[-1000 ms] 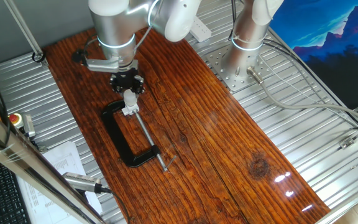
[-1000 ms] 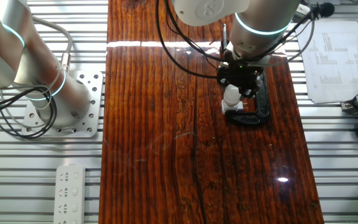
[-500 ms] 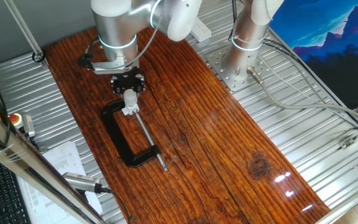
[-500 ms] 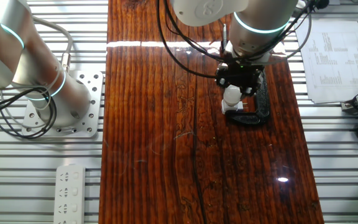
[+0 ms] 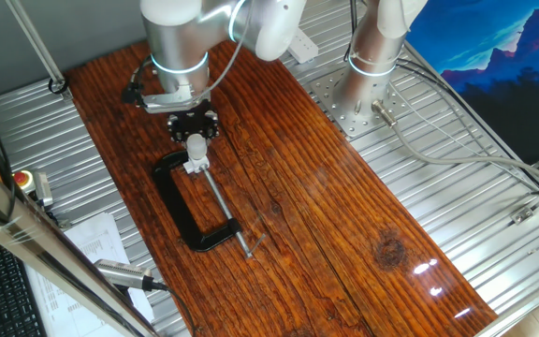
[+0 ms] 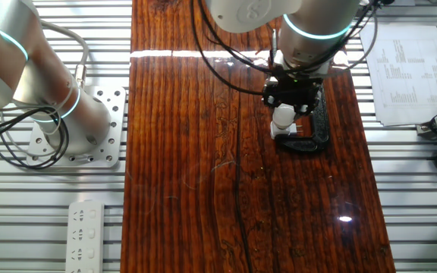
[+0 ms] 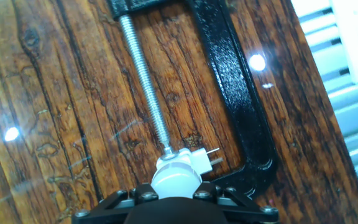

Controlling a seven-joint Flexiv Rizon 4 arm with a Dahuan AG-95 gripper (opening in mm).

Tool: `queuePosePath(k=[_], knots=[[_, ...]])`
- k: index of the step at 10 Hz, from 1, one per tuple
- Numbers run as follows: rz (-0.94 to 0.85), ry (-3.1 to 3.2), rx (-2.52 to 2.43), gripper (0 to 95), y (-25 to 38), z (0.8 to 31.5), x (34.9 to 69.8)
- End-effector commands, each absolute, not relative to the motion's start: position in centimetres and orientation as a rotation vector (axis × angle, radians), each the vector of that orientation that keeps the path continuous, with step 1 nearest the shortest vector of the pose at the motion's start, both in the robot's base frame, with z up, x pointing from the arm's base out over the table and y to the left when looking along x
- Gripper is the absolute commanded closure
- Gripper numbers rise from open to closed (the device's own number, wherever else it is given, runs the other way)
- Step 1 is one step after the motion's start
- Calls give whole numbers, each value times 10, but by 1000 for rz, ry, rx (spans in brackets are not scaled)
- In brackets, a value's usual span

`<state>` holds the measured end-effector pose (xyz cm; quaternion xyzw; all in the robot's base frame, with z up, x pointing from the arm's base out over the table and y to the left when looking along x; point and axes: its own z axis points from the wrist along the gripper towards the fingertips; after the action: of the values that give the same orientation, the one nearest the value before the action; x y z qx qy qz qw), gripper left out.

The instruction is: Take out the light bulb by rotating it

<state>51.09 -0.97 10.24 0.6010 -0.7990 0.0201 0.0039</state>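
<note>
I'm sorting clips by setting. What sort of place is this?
Probably a robotics lab or workshop bench: a wooden board on a ribbed metal table, a second robot's base bolted down, and a black C-clamp holding the bulb fixture.

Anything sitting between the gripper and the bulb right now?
Nothing: in the hand view the gripper sits directly over the light bulb, no gap showing. One fixed view agrees.

Small whitish light bulb (image 5: pixel 196 145) (image 6: pixel 282 114) (image 7: pixel 176 179) sits upright in its socket.
</note>
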Motion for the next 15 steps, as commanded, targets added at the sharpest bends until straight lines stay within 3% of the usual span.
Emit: queuePosePath(k=[1, 15], knots=[[60, -2471, 1917, 950, -10, 103, 509], [65, -2183, 2224, 950, -10, 103, 509]])
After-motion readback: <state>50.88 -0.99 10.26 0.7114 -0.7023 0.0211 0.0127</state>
